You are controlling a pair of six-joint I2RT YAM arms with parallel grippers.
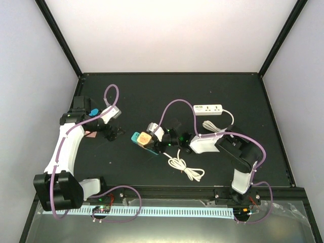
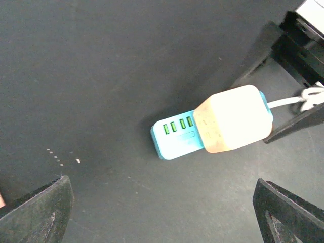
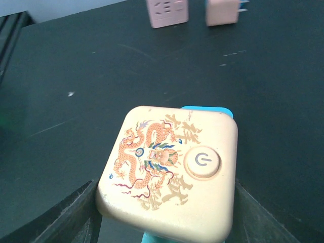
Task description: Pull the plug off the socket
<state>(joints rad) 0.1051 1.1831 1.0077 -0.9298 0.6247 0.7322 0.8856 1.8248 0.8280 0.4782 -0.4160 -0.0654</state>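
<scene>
A cream square plug [image 3: 172, 172], printed with a dragon and a power button, sits on the teal socket [image 2: 174, 139]. The socket has a row of green ports and lies on the black table. My right gripper [image 3: 167, 215] is shut on the plug, with a dark finger [image 3: 76, 212] pressed against each side. From above, the plug [image 1: 146, 139] and socket [image 1: 136, 137] lie mid-table at the tip of the right gripper [image 1: 152, 137]. My left gripper [image 1: 113, 132] hovers to the left of the socket. It is wide open and empty, its fingertips [image 2: 35, 212] apart from the socket.
A white power strip [image 1: 208, 109] with its cable lies at the back right. A tied white cable bundle [image 1: 185, 170] rests in front of the right arm. Two pink cube adapters [image 3: 167, 11] stand at the far left side. Black frame rails border the table.
</scene>
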